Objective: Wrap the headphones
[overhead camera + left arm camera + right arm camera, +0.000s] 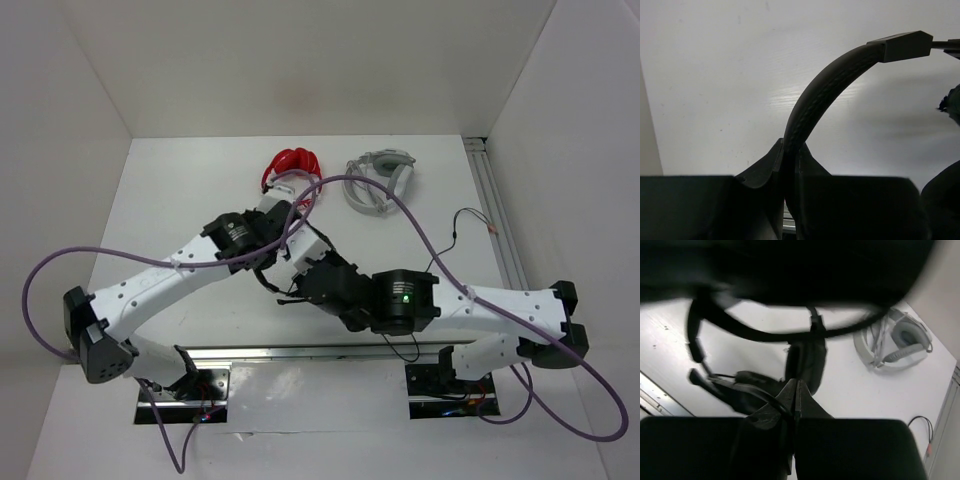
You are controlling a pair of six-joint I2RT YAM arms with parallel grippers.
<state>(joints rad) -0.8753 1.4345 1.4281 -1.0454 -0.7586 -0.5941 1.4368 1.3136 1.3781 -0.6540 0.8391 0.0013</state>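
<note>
Two end effectors closed: left end effector (pixel 789 165) clamps headband (pixel 825 85), band arcing up-right from jaws; right end effector (pixel 794 390) seemingly pinches cable (pixel 747 390); headphones (pixel 807 360) just ahead, mid-tabletop (pixel 170 200), between arms.

From above and behind, the top camera looks down over the flat white table (pixel 180 200), while both wrist cameras sit close on the black padded headphones (pixel 810 105), the right also sharing grey-white plastic headphones (pixel 907 337) with the top view.
</note>
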